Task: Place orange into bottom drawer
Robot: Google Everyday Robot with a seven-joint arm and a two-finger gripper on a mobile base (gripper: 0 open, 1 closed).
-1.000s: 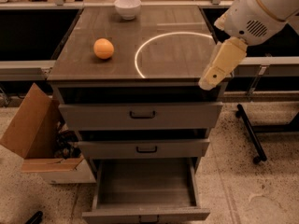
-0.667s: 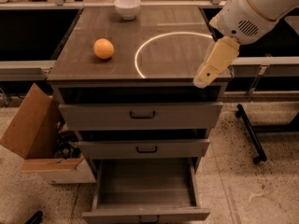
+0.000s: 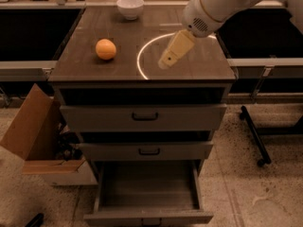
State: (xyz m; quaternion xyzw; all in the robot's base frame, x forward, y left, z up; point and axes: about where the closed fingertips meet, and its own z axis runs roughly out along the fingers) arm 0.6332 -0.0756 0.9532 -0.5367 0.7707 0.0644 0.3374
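The orange [image 3: 105,49] lies on the left part of the cabinet top [image 3: 85,67]. The gripper [image 3: 166,63] hangs over the middle of the top, to the right of the orange and well apart from it, pointing down and to the left. It holds nothing that I can see. The bottom drawer [image 3: 149,190] is pulled open below, and its flat floor shows nothing in it. The arm reaches in from the upper right.
A white bowl [image 3: 130,6] stands at the back of the cabinet top. A bright ring of light [image 3: 142,60] lies on the top. Two upper drawers [image 3: 144,117] stand slightly out. An open cardboard box [image 3: 33,131] sits on the floor at left; a dark wheeled stand leg [image 3: 253,134] at right.
The gripper has moved left from the cabinet's right edge to over the middle of the top, closer to the orange. The orange and the drawers have not moved.
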